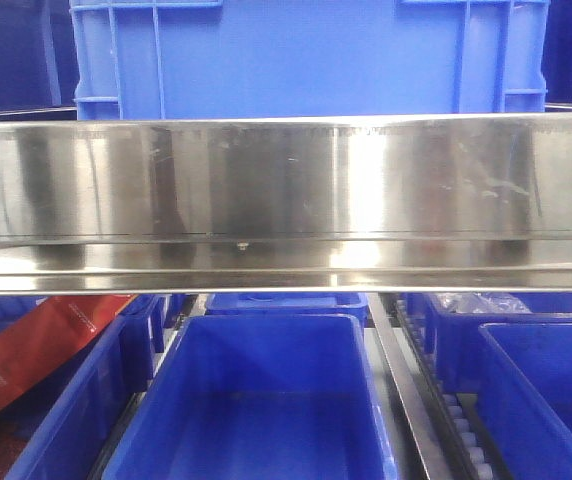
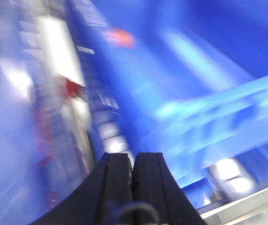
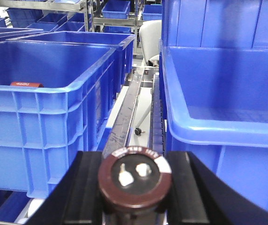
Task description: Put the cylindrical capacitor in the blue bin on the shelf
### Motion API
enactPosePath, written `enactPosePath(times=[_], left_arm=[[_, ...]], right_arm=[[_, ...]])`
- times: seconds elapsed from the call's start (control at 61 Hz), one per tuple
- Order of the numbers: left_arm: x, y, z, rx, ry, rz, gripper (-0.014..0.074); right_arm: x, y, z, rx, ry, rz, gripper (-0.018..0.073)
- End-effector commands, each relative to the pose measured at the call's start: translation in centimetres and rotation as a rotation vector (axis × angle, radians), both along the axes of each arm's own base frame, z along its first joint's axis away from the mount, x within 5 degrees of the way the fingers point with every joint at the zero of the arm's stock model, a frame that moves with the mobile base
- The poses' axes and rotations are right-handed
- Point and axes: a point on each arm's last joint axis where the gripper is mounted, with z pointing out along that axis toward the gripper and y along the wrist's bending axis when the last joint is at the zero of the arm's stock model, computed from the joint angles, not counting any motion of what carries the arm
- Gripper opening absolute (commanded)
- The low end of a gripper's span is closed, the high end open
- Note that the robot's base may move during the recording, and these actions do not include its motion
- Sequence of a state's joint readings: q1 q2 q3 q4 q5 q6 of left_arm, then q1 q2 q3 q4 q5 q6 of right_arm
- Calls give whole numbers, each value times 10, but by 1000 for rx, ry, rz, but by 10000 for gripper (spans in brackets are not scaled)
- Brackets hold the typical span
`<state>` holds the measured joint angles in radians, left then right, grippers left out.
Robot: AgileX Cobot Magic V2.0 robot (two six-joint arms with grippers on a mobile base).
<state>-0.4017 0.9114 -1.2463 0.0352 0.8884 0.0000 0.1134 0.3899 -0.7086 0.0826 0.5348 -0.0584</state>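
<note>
In the right wrist view the cylindrical capacitor (image 3: 135, 177), dark brown with two pale terminals on its end face, sits between the black fingers (image 3: 91, 187) of my right gripper (image 3: 135, 180), which is shut on it. It hangs between two blue bins, one at left (image 3: 45, 89) and one at right (image 3: 227, 108). My left gripper (image 2: 133, 161) shows its black fingers pressed together with nothing between them, against a motion-blurred blue background. The front view shows the steel shelf edge (image 1: 286, 200) with an empty blue bin (image 1: 256, 400) below it; neither gripper appears there.
A large blue crate (image 1: 306, 55) stands on the tier above the shelf edge. More blue bins (image 1: 536, 370) flank the middle one, and a red package (image 1: 36, 350) lies in the left bin. A steel rail with rollers (image 3: 131, 112) runs between the bins.
</note>
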Motion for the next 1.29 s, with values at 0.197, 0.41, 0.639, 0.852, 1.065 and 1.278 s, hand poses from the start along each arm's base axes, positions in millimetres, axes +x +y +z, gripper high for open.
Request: enactPosePath(times=[0.197, 0.41, 0.639, 0.852, 1.065, 1.278], left_arm=[[-75, 41, -41, -105, -112, 145, -90], [-94, 49, -62, -121, -123, 194, -90], [-97, 50, -62, -127, -129, 201, -90], [-96, 49, -62, -129, -134, 201, -93], [-96, 49, -62, -129, -134, 201, -102], [-97, 49, -62, -130, -134, 200, -102]], right_arm=[[10, 2, 30, 4, -63, 9, -160], [42, 18, 74, -39, -79, 121, -160], [94, 63, 112, -73, -38, 315, -160], [160, 117, 122, -127, 121, 416, -160], [225, 155, 96, -173, 316, 442, -160], [268, 179, 55, -211, 442, 446, -160]])
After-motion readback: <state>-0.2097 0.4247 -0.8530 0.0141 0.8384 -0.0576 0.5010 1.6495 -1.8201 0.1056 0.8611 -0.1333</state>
